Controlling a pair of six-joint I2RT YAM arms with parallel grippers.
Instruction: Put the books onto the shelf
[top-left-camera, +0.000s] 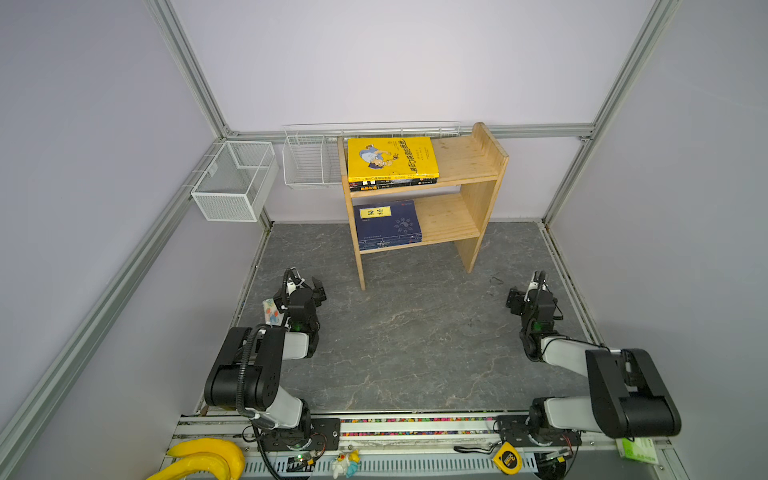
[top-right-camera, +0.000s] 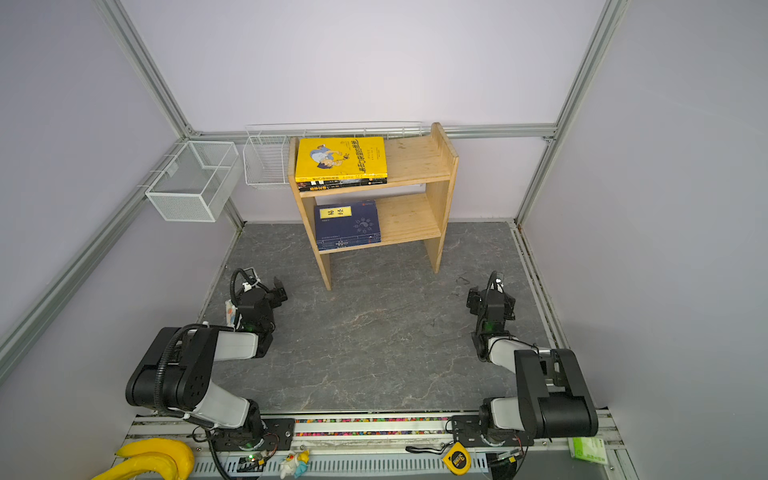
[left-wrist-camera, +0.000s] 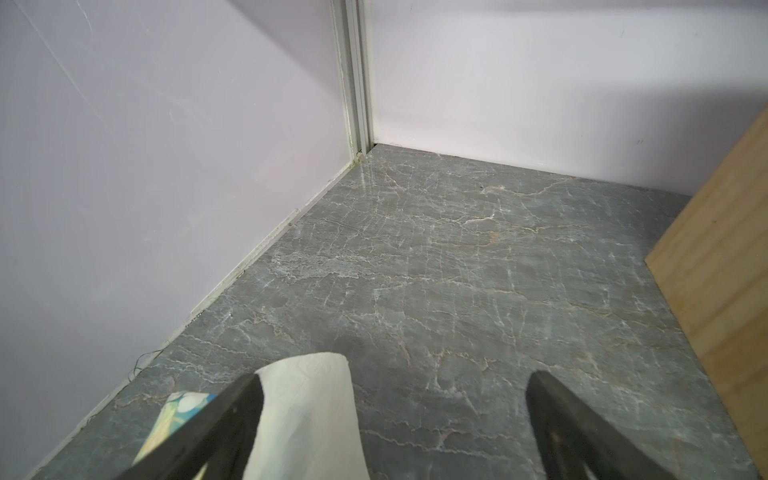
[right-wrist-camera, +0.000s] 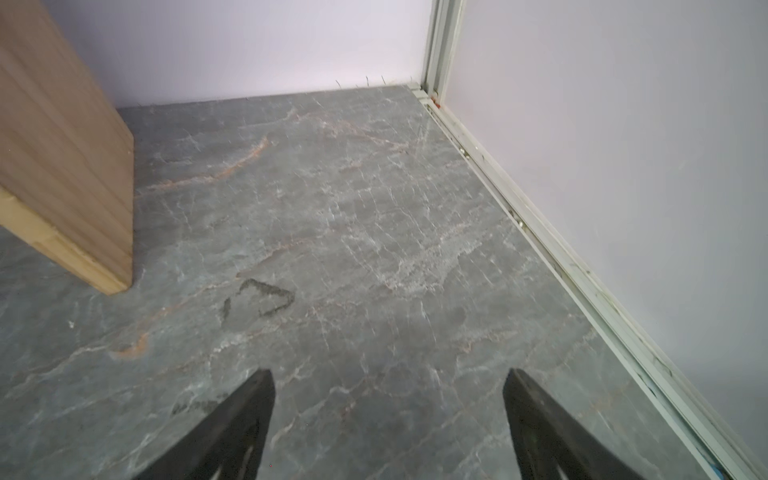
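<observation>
The pine shelf (top-left-camera: 465, 160) (top-right-camera: 415, 160) stands against the back wall. On its upper tier a yellow book (top-left-camera: 392, 158) (top-right-camera: 340, 158) lies flat on top of dark books (top-left-camera: 390, 185). A navy book with a yellow label (top-left-camera: 386, 224) (top-right-camera: 347, 224) tops a small stack on the lower tier. My left gripper (top-left-camera: 307, 297) (left-wrist-camera: 395, 376) hovers low over the floor at the left, open and empty. My right gripper (top-left-camera: 519, 301) (right-wrist-camera: 389, 372) is low at the right, open and empty. Each wrist view shows a shelf side panel (left-wrist-camera: 723, 270) (right-wrist-camera: 62, 166).
A tissue pack (top-left-camera: 272, 311) (left-wrist-camera: 307, 415) lies on the floor beside my left gripper's finger. A white mesh basket (top-left-camera: 235, 180) and a wire basket (top-left-camera: 309, 160) hang on the walls left of the shelf. Toy bananas (top-left-camera: 208, 457) and a tape measure (top-left-camera: 508, 459) sit on the front rail.
</observation>
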